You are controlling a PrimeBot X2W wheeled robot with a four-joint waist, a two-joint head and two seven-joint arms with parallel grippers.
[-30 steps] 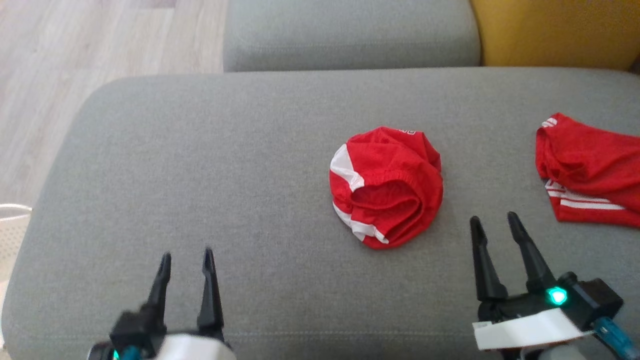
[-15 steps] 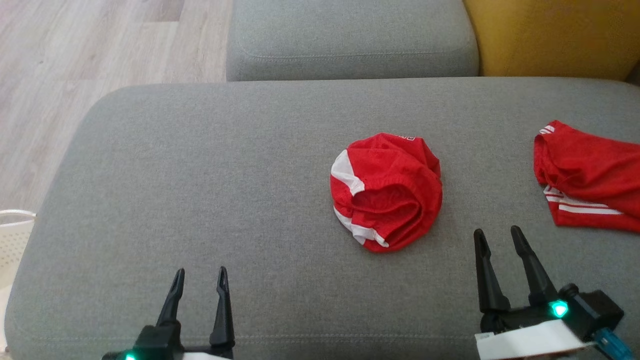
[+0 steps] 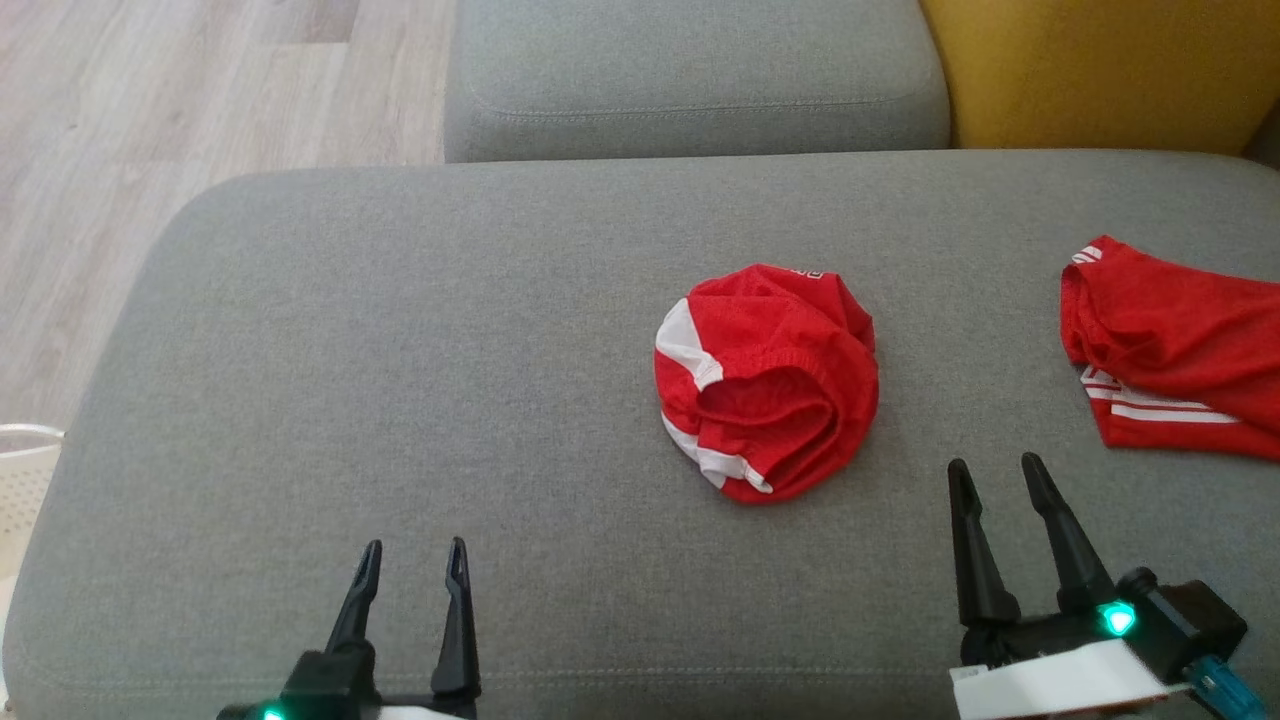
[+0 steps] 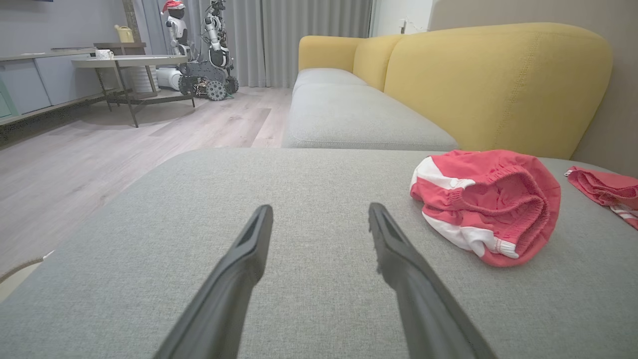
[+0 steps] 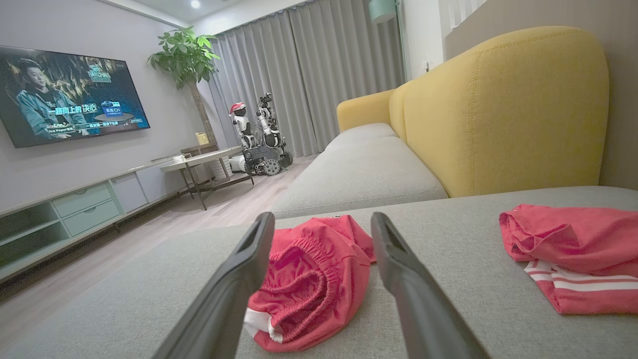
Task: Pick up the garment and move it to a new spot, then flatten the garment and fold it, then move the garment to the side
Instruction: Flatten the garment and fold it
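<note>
Red garment (image 3: 768, 385): bunched mound midway along the grey cushion (image 3: 400, 350), untouched.
Handling: I judge it light, limp, likely to sag when lifted.
Hold: I would pinch the gathered waistband (image 3: 790, 355).
Left gripper (image 3: 415, 545): fingers apart, empty, well left of it.
Right gripper (image 3: 994, 462): fingers apart, empty, nearer, on the mound's right.

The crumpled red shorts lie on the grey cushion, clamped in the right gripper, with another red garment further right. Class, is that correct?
No. The right gripper is open and clear of the shorts, as the head view shows. They lie on the grey cushion, with another red garment further right.
</note>
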